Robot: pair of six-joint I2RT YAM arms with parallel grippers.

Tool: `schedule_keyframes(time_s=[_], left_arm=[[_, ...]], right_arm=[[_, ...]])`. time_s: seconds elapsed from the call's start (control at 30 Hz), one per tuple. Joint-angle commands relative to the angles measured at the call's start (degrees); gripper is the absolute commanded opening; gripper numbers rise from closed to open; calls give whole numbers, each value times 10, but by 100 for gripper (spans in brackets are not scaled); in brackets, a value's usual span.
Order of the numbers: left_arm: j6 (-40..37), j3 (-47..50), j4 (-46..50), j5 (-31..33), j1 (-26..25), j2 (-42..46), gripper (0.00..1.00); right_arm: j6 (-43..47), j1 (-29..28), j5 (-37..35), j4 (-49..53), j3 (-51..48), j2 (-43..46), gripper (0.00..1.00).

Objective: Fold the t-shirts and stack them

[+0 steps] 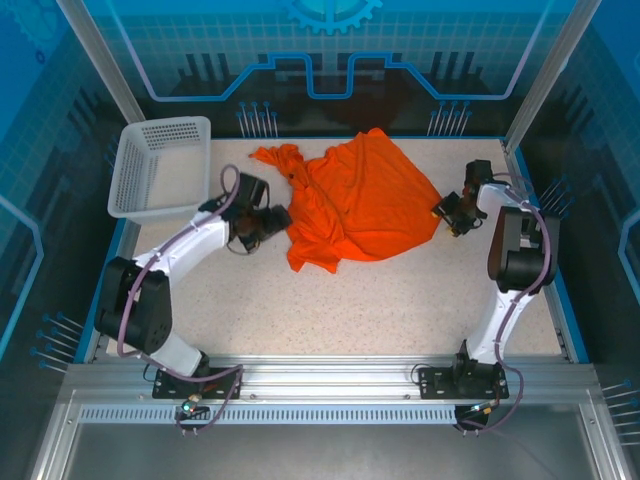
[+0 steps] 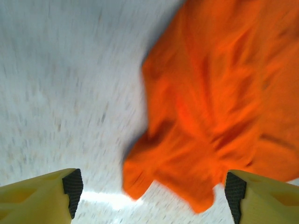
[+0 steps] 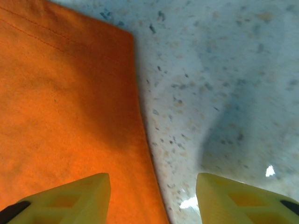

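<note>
A bright orange t-shirt lies crumpled in the middle of the table, one sleeve trailing toward the back left. My left gripper sits at the shirt's left edge, open, with nothing between its fingers. In the left wrist view the t-shirt spreads ahead and a loose corner of it lies between the wide yellow fingers. My right gripper is at the shirt's right edge, open. In the right wrist view the t-shirt's hemmed edge runs down between the fingers, low over the cloth.
A white perforated basket stands at the back left corner of the table. Bare speckled tabletop stretches in front of the shirt. Blue enclosure walls ring the table.
</note>
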State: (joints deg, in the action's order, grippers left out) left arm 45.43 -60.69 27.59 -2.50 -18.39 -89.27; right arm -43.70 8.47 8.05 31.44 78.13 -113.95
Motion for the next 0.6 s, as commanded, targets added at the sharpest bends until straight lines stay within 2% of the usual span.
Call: schedule_keyframes(time_s=[0.0,0.07,0.17,0.37,0.47,0.57], left_arm=[[40,75,-79,-72,-19,8,79],[45,98,-106,-90,-27,0,74],[66,120,-167,-128,-27,-19,69],[91,98,-219,-146,-28,-72,66],[95,83,-236,-154,-28,-106,53],[73,70,-215,-123,-27,-119,39]], right_arm=[[22,-22,13,20,26,-10,52],[20,-33,16,21,30,-18,46],[15,-45,3,28,31,-22,33],[13,-46,-20,33,14,-5,12],[9,-36,-26,23,-16,24,4],[4,-21,-19,15,-41,57,0]])
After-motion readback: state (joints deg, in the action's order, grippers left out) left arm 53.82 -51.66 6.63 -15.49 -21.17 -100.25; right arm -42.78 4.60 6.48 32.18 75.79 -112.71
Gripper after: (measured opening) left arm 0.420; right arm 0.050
